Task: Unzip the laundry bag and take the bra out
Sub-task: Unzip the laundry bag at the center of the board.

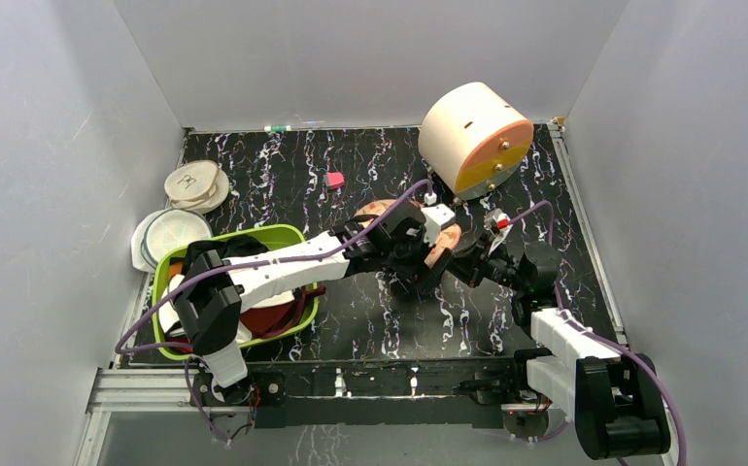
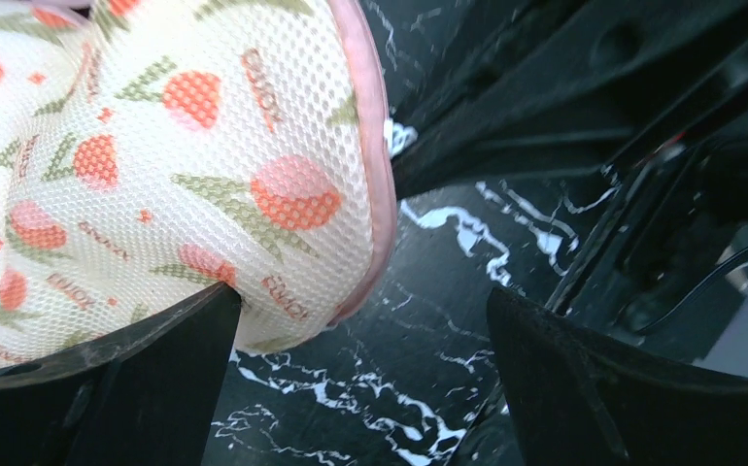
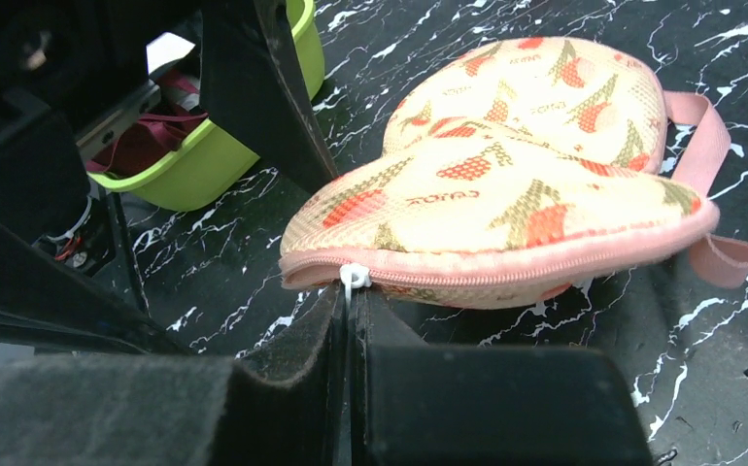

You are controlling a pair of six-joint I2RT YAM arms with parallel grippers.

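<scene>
The peach laundry bag [image 3: 506, 194] with red and green prints is held up above the black marbled table; it also shows in the top view [image 1: 443, 238] and the left wrist view [image 2: 156, 175]. Its pink zipper edge [image 3: 545, 267] is closed. My right gripper [image 3: 351, 311] is shut on the white zipper pull [image 3: 354, 280] at the bag's near left end. My left gripper [image 2: 360, 379] is open; its left finger [image 2: 108, 379] touches the bag's underside, the right finger [image 2: 623, 388] stands apart. In the top view both grippers meet at the bag [image 1: 428, 254]. The bra is hidden.
A lime-green basin [image 1: 283, 238] holding dark red and black garments stands at the left, also in the right wrist view [image 3: 205, 160]. A cream drum [image 1: 472, 136] stands behind the bag. White lids [image 1: 193, 184] and a small pink block [image 1: 334, 180] lie further back.
</scene>
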